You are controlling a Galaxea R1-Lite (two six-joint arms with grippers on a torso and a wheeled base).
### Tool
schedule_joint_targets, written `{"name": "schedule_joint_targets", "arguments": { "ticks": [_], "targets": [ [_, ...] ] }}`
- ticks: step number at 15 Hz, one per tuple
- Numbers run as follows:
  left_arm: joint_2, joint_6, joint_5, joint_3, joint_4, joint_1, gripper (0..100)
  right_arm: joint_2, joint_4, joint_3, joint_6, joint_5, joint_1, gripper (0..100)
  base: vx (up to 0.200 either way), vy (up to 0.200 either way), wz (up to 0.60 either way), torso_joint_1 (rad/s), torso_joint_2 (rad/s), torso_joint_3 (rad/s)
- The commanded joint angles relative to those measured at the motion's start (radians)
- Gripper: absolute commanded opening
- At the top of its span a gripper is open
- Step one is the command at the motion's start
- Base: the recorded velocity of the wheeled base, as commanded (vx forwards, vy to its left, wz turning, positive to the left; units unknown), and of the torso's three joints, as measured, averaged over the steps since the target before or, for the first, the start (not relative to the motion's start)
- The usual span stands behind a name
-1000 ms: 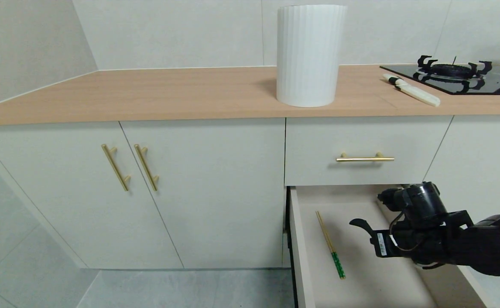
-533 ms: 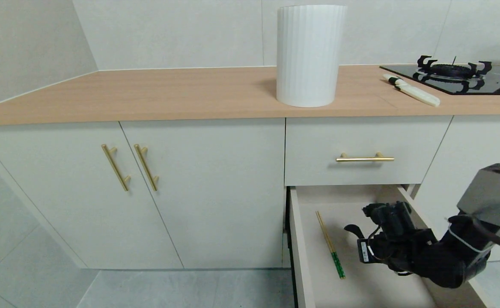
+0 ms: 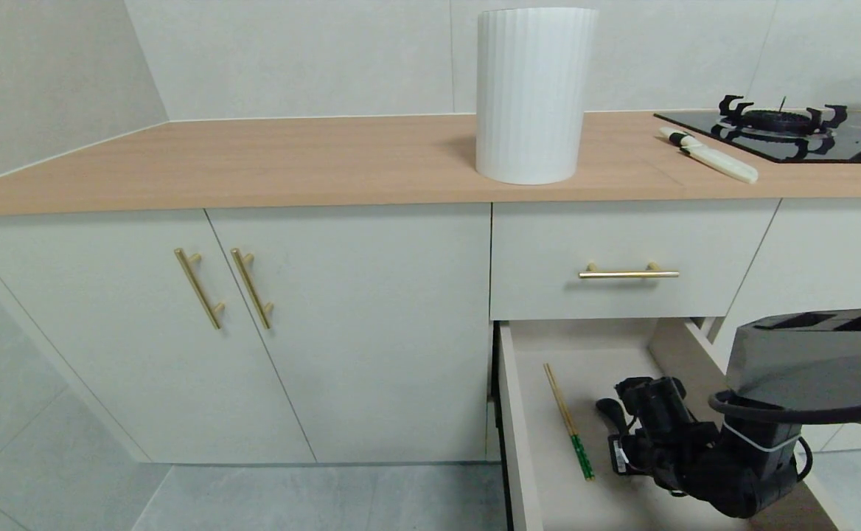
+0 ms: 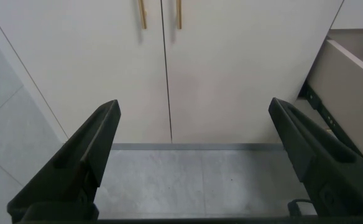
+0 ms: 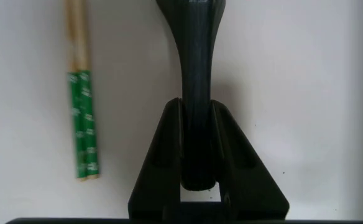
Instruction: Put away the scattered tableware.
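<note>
We take the open drawer [image 3: 515,431] as the reference for every position below.

Left of the open drawer, two cabinet doors [image 3: 371,332] are shut. Each has a gold bar handle [image 3: 252,287] near the edge the doors share.

The left gripper [image 4: 192,107] hangs low in front of these doors, left of the open drawer and above the floor tiles [image 4: 188,180]. Its jaws are spread wide apart and hold nothing.

Above the open drawer, the bench [image 3: 253,162] carries a white ribbed cylinder [image 3: 530,96]. It stands upright, almost straight above the drawer's left wall. Directly above the open drawer, a second drawer [image 3: 622,236] is shut.

Inside the open drawer, a pair of chopsticks [image 3: 567,422] lies flat on the drawer floor, near the left wall. The two sticks lie side by side and touch, with their green ends toward the drawer front.

Just right of the chopsticks, the right gripper [image 5: 197,106] is low inside the open drawer. Its jaws are clamped on the handle of a dark utensil [image 3: 607,408], whose rounded end points toward the drawer's back. The utensil is clear of the chopsticks. We cannot tell whether it touches the drawer floor.

On the bench, above and right of the open drawer, a white knife [image 3: 707,155] lies flat, just beside a black gas hob [image 3: 792,136].
</note>
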Motion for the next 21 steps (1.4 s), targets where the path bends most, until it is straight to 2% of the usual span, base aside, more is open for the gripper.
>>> {"name": "schedule_joint_targets", "arguments": {
  "ticks": [1,8,9,16,21],
  "targets": [
    [0.000,0.000,0.000,0.000,0.000,0.000,100,0.019,-0.002,-0.004,0.000,-0.005,-0.001,0,0.000,0.000,0.00,0.000,0.00,0.000],
    [0.000,0.000,0.000,0.000,0.000,0.000,100,0.021,-0.028,0.001,-0.001,-0.005,-0.001,0,0.000,0.000,0.00,0.000,0.00,0.000],
    [0.000,0.000,0.000,0.000,0.000,0.000,100,0.021,-0.028,0.001,0.000,-0.005,-0.001,100,0.000,0.000,0.00,0.000,0.00,0.000],
    [0.000,0.000,0.000,0.000,0.000,0.000,100,0.001,-0.028,0.007,0.000,-0.006,-0.002,100,0.000,0.000,0.00,0.000,0.00,0.000],
    [0.000,0.000,0.000,0.000,0.000,0.000,100,-0.271,0.024,0.074,-0.007,0.001,-0.005,100,0.000,0.000,0.00,0.000,0.00,0.000]
  ]
}}
